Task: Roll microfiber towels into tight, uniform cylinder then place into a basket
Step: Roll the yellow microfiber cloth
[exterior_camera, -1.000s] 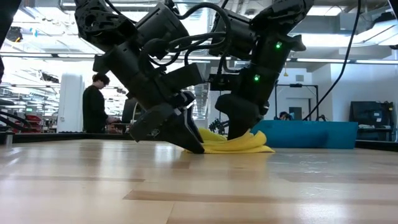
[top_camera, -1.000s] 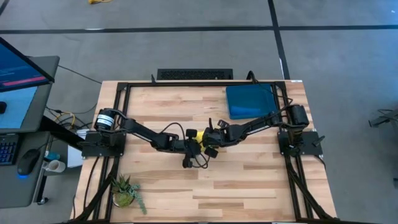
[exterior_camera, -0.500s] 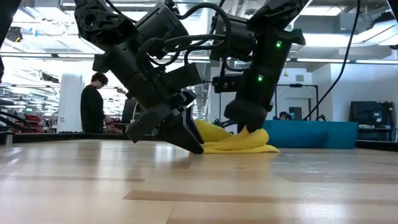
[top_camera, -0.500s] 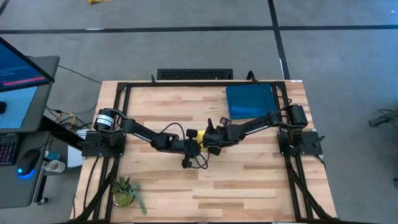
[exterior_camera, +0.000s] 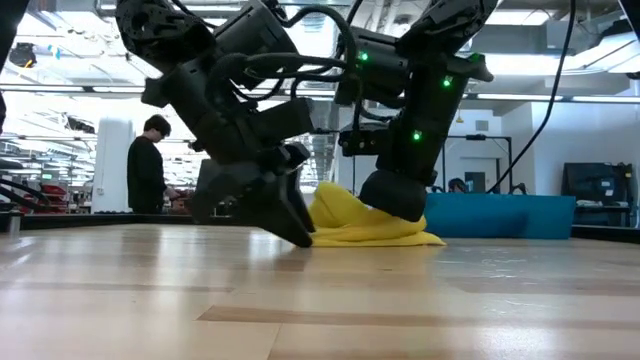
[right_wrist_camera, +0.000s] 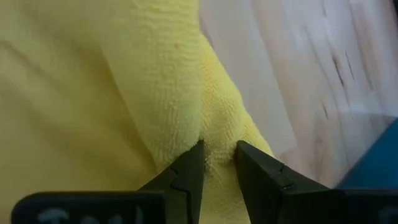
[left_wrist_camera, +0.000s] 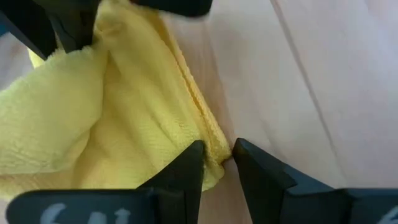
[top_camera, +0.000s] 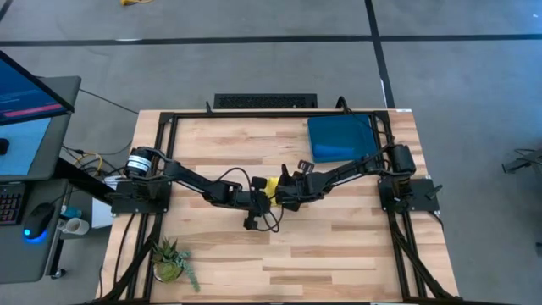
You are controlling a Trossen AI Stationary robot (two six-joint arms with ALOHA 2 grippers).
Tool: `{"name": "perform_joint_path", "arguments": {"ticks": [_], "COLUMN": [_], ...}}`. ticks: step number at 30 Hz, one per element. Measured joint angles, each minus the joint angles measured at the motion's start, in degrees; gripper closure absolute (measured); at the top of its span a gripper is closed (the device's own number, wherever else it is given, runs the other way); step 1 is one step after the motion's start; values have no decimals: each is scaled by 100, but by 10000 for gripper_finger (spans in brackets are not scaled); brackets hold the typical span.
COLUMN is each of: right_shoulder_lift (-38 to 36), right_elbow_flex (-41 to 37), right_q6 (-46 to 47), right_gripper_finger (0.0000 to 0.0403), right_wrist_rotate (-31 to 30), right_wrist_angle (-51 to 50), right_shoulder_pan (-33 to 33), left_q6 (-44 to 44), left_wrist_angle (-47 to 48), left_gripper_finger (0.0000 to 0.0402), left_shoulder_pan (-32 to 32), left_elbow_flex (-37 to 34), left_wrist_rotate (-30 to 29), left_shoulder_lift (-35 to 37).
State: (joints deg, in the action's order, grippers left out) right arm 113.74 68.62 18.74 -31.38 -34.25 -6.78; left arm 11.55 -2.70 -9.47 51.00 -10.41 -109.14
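Observation:
The yellow towel [exterior_camera: 360,215] lies bunched at the table's middle, its underside on the wood; in the high view only a small patch [top_camera: 269,185] shows between the two arms. My left gripper [left_wrist_camera: 217,155] is shut on its edge at the left end. My right gripper [right_wrist_camera: 217,155] is shut on a fold at the towel's right end. The teal basket [top_camera: 340,137] stands at the far right, and it [exterior_camera: 500,215] appears in the low view behind the yellow one. My left gripper pinches the yellow towel's hemmed edge [left_wrist_camera: 214,138] between its two fingers, slanting down from the table's left. That end stays low at the table and the cloth is slack. My right gripper pinches a raised fold [right_wrist_camera: 214,134] of the yellow towel between its fingers, slanting down from the right. The cloth humps up under it [exterior_camera: 340,205], its lower part on the table.
A small potted plant [top_camera: 172,258] stands at the near left corner. Bare wood [top_camera: 339,246] lies along the table's near side. A person [exterior_camera: 150,165] stands in the room beyond the table.
My right gripper has rolled and tipped over the yellow towel, and the cloth below it has risen from a low flat heap into a taller hump. My left gripper has stayed at the towel's left end.

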Motion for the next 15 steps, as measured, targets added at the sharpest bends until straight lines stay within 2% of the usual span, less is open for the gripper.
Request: {"name": "perform_joint_path", "arguments": {"ticks": [8, 15], "right_shoulder_lift": [-3, -3], "right_elbow_flex": [1, 0], "right_q6": [-76, 2], "right_gripper_finger": [285, 285], "right_wrist_rotate": [91, 131], "right_wrist_angle": [272, 360], "right_shoulder_pan": [-29, -27], "left_q6": [-2, 14], "left_wrist_angle": [705, 831], "left_gripper_finger": [311, 311], "left_shoulder_pan": [-252, -438], "left_elbow_flex": [-30, -37], "left_wrist_rotate": [-91, -378], "left_shoulder_lift": [381, 404]}}
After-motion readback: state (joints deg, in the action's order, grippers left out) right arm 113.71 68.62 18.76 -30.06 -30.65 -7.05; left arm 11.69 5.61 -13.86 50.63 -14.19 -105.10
